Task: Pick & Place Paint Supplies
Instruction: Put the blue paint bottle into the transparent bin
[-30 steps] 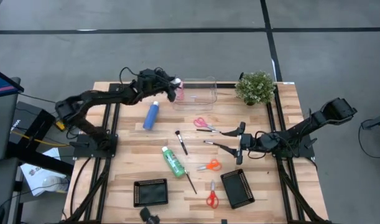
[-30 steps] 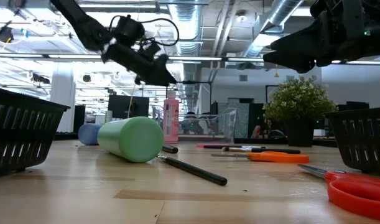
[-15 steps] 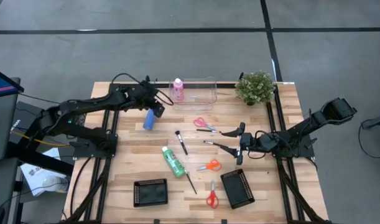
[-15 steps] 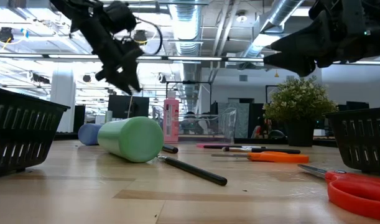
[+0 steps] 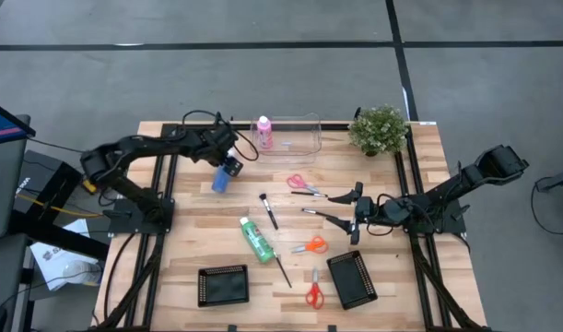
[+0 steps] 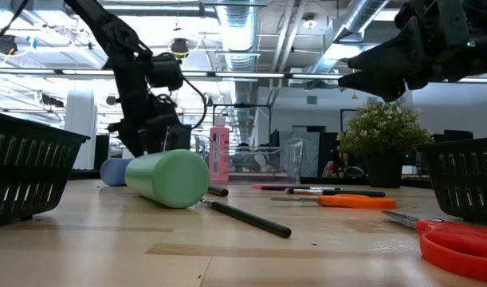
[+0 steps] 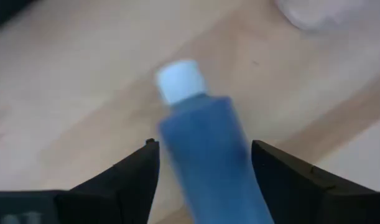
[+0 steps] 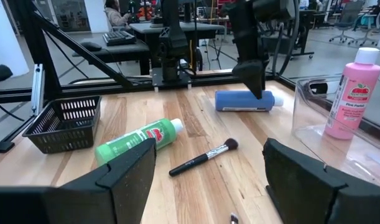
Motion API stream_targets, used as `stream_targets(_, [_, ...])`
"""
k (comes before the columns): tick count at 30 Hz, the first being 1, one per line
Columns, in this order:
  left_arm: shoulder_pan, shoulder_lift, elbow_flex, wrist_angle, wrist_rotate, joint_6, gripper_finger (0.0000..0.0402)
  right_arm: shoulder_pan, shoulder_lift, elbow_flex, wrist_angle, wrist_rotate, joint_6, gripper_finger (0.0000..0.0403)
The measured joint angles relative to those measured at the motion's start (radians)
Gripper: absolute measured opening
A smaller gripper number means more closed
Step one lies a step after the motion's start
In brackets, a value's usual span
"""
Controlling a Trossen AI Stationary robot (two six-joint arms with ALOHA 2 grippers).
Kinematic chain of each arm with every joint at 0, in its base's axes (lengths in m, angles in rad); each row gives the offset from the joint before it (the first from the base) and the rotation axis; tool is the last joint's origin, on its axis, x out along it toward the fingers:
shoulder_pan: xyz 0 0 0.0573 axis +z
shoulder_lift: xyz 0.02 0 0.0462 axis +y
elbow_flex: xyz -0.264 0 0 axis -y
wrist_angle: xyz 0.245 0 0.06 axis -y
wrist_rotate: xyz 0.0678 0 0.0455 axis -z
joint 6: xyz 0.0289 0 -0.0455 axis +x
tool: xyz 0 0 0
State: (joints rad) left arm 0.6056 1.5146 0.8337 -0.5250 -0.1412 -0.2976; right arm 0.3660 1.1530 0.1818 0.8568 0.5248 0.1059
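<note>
The blue paint bottle [image 5: 222, 178] lies on its side on the far left of the table, white cap [image 7: 179, 79] toward the far edge. My left gripper [image 5: 231, 166] points steeply down over it, open, one finger on either side of the bottle's body [image 7: 205, 143]; I cannot tell whether they touch it. The pink bottle [image 5: 263, 132] stands upright in the clear container [image 5: 299, 136]. The green bottle [image 5: 257, 238] lies mid-table beside two dark brushes [image 5: 268, 211] [image 5: 282, 269]. My right gripper [image 5: 355, 212] waits open above the table's right side.
Red scissors [image 5: 304, 184], orange scissors [image 5: 310, 245] and another red pair [image 5: 314, 288] lie around the centre. Two black baskets [image 5: 223, 285] [image 5: 352, 279] sit near the front edge. A potted plant [image 5: 379, 129] stands at the far right. A third brush [image 5: 322, 218] lies by my right gripper.
My left gripper has drawn away from the pink bottle at the clear container, gone toward the table's left and near side, tipped from nearly level to steeply downward, and sunk over the blue bottle. The pink bottle stays upright in the container.
</note>
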Motion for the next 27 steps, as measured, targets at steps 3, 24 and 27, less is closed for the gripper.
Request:
stream_targets(3, [-0.004,0.022,0.000,0.027,0.030,0.003,0.0265,0.000,0.000,0.000,0.000,0.000,0.000,0.0279])
stream_targets(24, [-0.082,0.086,-0.001,0.001,0.090,0.028,0.0200,0.000,0.000,0.000,-0.012,0.002,0.000,0.0279])
stream_targets(27, [-0.094,0.075,-0.001,-0.002,0.077,0.026,0.0168,0.000,0.000,0.000,-0.015,0.003,0.000,0.0279])
